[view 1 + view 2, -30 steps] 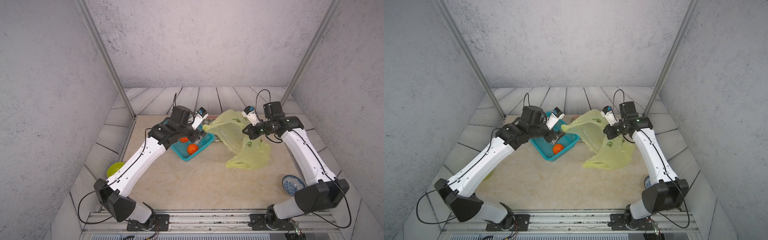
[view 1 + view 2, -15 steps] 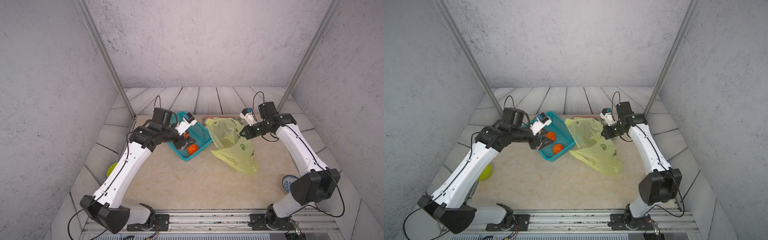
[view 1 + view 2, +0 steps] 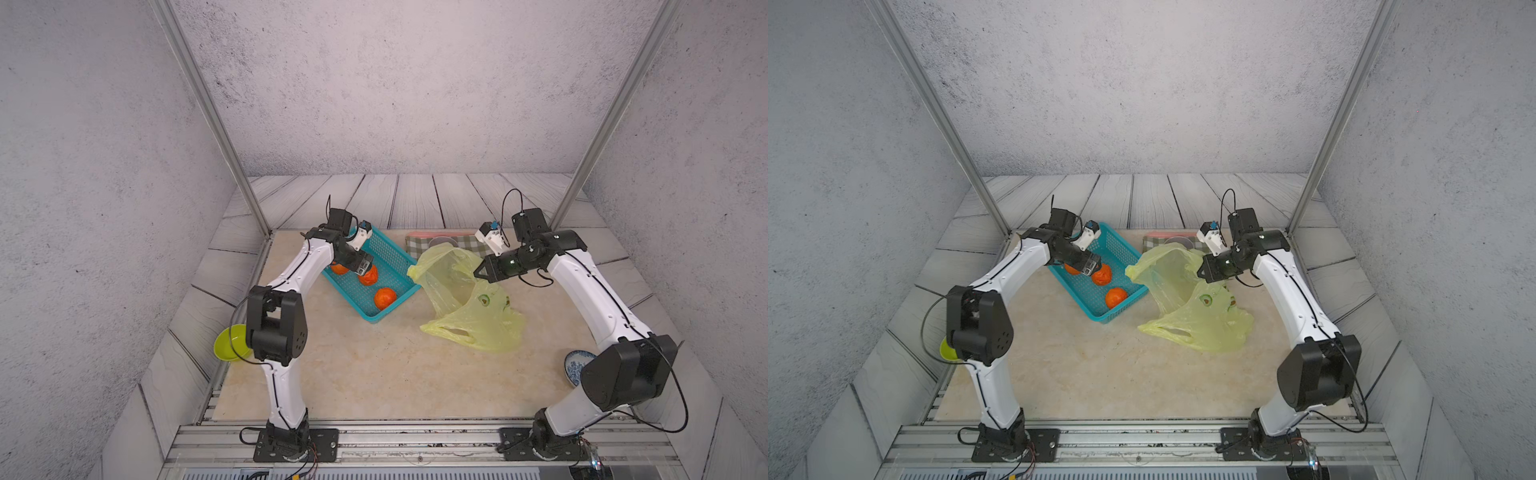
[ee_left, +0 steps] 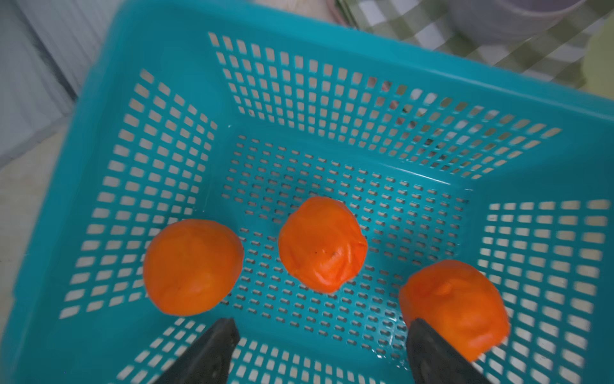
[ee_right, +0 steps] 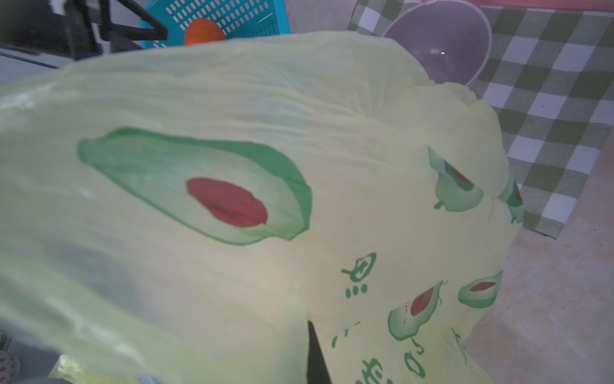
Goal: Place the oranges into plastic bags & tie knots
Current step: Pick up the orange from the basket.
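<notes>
L tool point(image 4: 320, 324) spread wide, empty, over 3 oranges point(image 4: 322, 242) in teal basket point(image 3: 388, 251). R tool point(image 3: 478, 272) clenched on yellow-green plastic bag point(image 3: 469, 320), holding its top edge up; rest slumps on surface point(image 3: 374, 374).

Both top views look down from high above the base rail point(image 3: 415, 432) at 6 o'clock, facing the back wall point(image 3: 395, 83) at 12; both cover the whole tabletop point(image 3: 374, 374). The left wrist camera looks closely into the teal basket point(image 4: 99, 116). The right wrist camera sits nearly against the yellow-green bag point(image 5: 232, 99), with the basket's corner also in frame.
</notes>
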Controlling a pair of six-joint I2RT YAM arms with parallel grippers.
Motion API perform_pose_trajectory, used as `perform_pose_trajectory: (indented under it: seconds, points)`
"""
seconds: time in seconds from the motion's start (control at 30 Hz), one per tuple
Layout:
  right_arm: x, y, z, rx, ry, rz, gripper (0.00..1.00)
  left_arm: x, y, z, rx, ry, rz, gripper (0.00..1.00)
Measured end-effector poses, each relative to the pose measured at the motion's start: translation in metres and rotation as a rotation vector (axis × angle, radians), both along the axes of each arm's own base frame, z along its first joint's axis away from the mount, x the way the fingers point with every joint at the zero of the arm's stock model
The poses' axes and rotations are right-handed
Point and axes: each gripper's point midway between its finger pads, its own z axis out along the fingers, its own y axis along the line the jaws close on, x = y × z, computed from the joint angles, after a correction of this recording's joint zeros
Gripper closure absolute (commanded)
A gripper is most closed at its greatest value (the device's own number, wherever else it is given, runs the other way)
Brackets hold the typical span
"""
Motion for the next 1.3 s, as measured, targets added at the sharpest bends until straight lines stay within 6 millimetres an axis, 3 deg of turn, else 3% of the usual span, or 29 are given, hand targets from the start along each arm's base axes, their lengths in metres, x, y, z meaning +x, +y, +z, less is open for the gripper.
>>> perform_pose_trajectory:
  seconds: [0.17, 0.33, 0.43, 0.63, 0.8, 0.9, 1.1, 1.17, 1.23, 1.3]
  points:
    - [0.001, 0.003, 0.002, 0.015, -0.006, 0.005, 0.96, 0.029, -0.010, -0.036, 0.003, 0.081, 0.010, 0.10]
    - [0.001, 0.003, 0.002, 0.019, -0.007, 0.008, 0.96, 0.025, -0.017, -0.057, -0.010, 0.168, 0.012, 0.09]
    - [0.001, 0.004, 0.003, 0.023, -0.011, 0.009, 0.96, 0.017, -0.018, -0.062, -0.012, 0.207, 0.015, 0.09]
    - [0.002, 0.005, 0.004, 0.031, -0.015, 0.013, 0.96, 0.011, -0.021, -0.067, -0.029, 0.245, 0.018, 0.24]
    - [0.001, 0.008, 0.004, 0.034, -0.013, 0.018, 0.96, 0.011, -0.024, -0.068, -0.047, 0.254, 0.021, 0.14]
    - [0.000, 0.011, 0.004, 0.035, -0.011, 0.024, 0.96, 0.009, -0.024, -0.073, -0.044, 0.269, 0.022, 0.15]
    - [-0.002, 0.014, 0.004, 0.035, -0.010, 0.032, 0.96, 0.006, -0.024, -0.072, -0.039, 0.281, 0.018, 0.50]
    - [-0.001, 0.013, 0.003, 0.029, -0.010, 0.025, 0.96, 0.004, -0.023, -0.065, -0.048, 0.274, 0.018, 0.57]
    - [0.000, 0.012, 0.003, 0.023, -0.007, 0.015, 0.96, -0.003, -0.021, -0.048, -0.064, 0.249, 0.015, 0.62]
    - [0.000, 0.011, 0.002, 0.021, -0.005, 0.008, 0.96, -0.013, -0.019, -0.017, -0.090, 0.200, 0.005, 0.63]
